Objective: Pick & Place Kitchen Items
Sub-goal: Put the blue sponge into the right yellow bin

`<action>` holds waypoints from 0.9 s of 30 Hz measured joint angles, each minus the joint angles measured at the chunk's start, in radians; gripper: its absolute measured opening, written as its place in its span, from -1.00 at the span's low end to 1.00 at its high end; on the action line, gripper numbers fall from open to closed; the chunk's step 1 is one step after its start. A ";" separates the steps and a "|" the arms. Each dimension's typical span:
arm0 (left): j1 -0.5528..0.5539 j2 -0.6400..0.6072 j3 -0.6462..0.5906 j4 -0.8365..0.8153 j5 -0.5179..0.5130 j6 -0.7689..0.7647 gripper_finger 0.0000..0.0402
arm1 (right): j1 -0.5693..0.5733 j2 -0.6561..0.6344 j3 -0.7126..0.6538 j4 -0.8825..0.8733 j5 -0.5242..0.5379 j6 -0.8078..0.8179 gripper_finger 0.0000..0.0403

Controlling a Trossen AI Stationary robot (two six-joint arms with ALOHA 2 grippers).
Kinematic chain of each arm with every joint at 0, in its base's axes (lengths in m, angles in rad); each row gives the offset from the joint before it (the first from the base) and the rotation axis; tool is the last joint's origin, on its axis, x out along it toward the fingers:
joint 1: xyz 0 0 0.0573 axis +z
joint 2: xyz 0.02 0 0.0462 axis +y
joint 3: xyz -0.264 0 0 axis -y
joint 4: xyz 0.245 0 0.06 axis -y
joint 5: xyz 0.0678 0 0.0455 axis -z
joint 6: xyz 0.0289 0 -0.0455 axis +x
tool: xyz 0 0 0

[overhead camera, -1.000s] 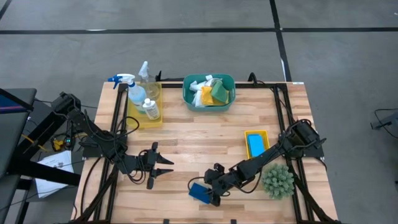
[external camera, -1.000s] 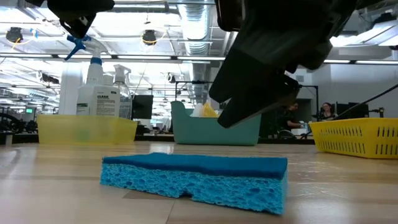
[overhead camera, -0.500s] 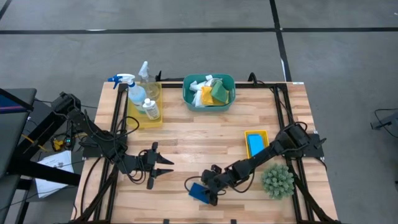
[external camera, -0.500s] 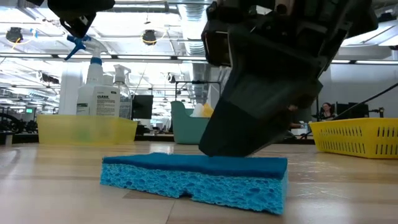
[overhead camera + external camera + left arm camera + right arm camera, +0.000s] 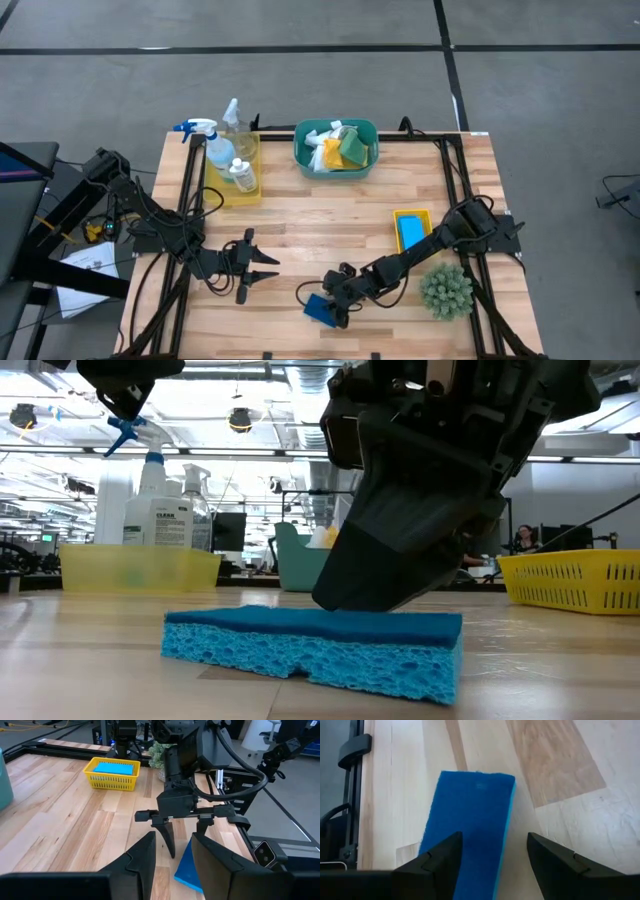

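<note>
The right gripper (image 5: 330, 305) is hovering low over the dark-blue sponge (image 5: 318, 309) lying flat on the table (image 5: 330, 225) near its front edge, fingers spread apart and one over the sponge, the other off its side, with nothing clamped yet. To do this well, it is looking like the fingers should drop evenly either side of the narrow width before squeezing, so the soft foam is not twisting. The left gripper (image 5: 262, 266) is waiting well to the side, fingers parted and empty.

Dark-blue sponge (image 5: 467, 825) (lighter blue edge), yellow tray (image 5: 112, 774), teal basin (image 5: 335, 148), seemingly plain pale wood table (image 5: 330, 215).
</note>
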 joint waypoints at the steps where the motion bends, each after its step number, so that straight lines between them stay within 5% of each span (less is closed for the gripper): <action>1: 0.000 0.000 0.000 0.000 0.000 0.000 -0.39 | 0.001 0.000 0.000 0.000 0.000 0.000 0.06; 8: 0.000 0.000 0.000 0.000 0.000 0.000 -0.39 | 0.002 0.000 0.000 -0.001 -0.030 -0.001 -0.09; 23: 0.000 0.000 0.000 -0.001 0.000 0.000 -0.39 | 0.002 0.000 0.000 -0.002 -0.045 -0.047 -0.94; 27: 0.000 0.000 0.000 -0.001 0.000 0.000 -0.39 | 0.003 0.000 0.000 0.003 -0.039 -0.073 -0.97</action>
